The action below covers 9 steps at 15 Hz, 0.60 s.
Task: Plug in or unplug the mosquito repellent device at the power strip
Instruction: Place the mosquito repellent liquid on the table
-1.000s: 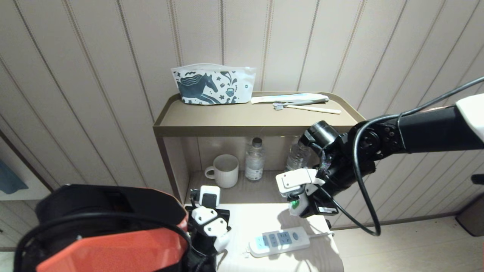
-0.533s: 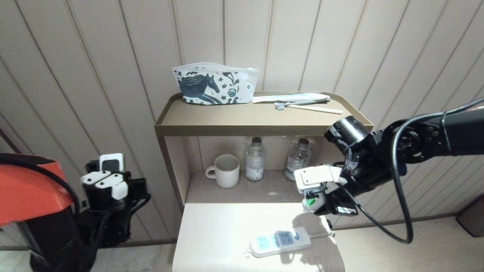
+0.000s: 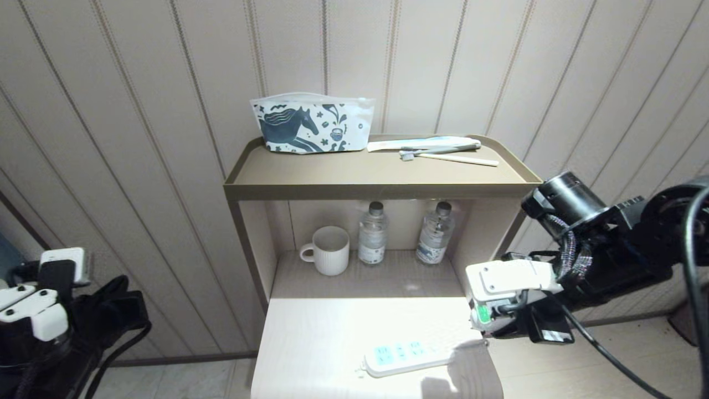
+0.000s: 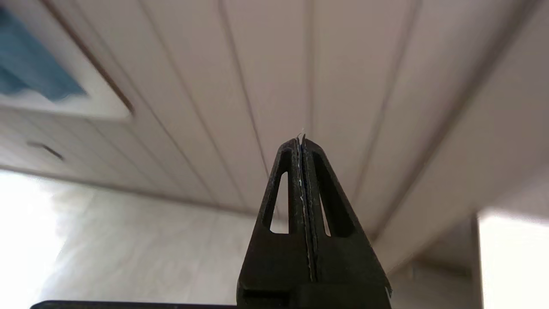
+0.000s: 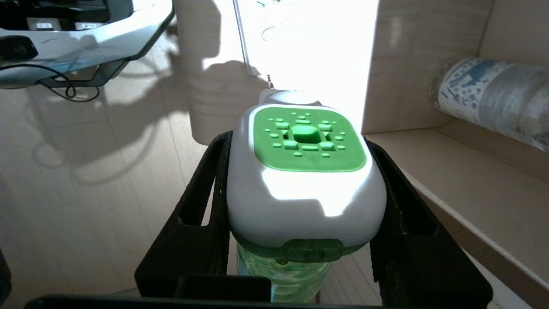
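Two grippers appear, only one at work; the right gripper [image 5: 300,240] has its black fingers [image 5: 201,214] pressed against both flanks of the mosquito repellent device [image 5: 302,180], the white head and green face pointing away from the wrist and the clear green bottle seated back between the fingers; the jaws stand part-way apart, closed on the device's width. Seen from the head, the right gripper [image 3: 498,321] carries the device [image 3: 483,313] in the air just off the right edge of the tabletop [image 3: 332,338], beside the lower shelf's right wall; it is clear of the power strip [image 3: 407,357], which lies flat near the front right corner of the tabletop with its light-blue socket faces all bare and its thin cord running off toward the right edge. Judged from this, the unplugging appears complete: device and strip are apart, no socket occupied; what seems left is to set the device down, though no resting place can be told. The right arm reaches in from the right, forearm roughly level, wrist bent toward the table. The left gripper [image 4: 302,180] is moving at the far left, well away from the table, fingers pressed together on nothing, facing the panelled wall.
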{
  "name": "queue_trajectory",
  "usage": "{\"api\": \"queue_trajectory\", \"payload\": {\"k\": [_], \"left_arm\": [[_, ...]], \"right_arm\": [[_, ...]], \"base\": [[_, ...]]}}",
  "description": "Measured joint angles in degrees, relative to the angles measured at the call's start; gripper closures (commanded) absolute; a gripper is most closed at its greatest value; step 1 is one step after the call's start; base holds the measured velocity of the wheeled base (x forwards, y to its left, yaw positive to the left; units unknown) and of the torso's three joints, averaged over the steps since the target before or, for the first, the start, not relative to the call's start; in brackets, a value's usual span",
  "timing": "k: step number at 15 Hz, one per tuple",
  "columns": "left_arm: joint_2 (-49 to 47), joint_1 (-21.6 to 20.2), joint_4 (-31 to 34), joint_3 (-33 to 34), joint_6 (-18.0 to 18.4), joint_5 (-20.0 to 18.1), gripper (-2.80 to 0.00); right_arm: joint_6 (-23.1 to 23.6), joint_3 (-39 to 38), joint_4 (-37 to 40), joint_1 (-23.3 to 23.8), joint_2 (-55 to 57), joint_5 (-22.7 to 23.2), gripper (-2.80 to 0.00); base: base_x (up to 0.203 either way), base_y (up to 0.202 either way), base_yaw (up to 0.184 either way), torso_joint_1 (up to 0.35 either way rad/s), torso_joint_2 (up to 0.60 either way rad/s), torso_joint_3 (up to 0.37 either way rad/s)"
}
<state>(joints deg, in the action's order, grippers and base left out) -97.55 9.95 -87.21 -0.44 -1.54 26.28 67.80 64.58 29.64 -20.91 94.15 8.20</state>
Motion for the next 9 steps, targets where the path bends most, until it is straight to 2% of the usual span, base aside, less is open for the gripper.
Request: {"api": "queue_trajectory", "payload": {"k": [3,5,7,9], "left_arm": [[11.2,-2.1,1.1,-0.1,4.9,-0.1,0.00],[20.0,-3.9,6.0,-2.4,7.3,0.1,0.00],[31.9,-5.1,16.5,-7.0,8.0,0.1,0.00],[46.0,-5.7,33.6,-13.9,7.3,-0.9,0.00]], "right_arm": [[-0.6,-1.3,0.0,0.8,-4.0,0.0,0.00],[-0.4,-1.6,0.0,1.0,-7.1,-1.8,0.00],[-0.2,-1.6,0.2,0.7,-10.7,-4.1,0.00],[-0.5,-1.1,0.1,-0.5,-14.1,-4.9,0.00]], "base": [[0.000,0.000,0.000,0.000,0.00,0.000],[0.000,0.000,0.000,0.000,0.00,0.000],[0.000,0.000,0.000,0.000,0.00,0.000],[0.000,0.000,0.000,0.000,0.00,0.000]]}}
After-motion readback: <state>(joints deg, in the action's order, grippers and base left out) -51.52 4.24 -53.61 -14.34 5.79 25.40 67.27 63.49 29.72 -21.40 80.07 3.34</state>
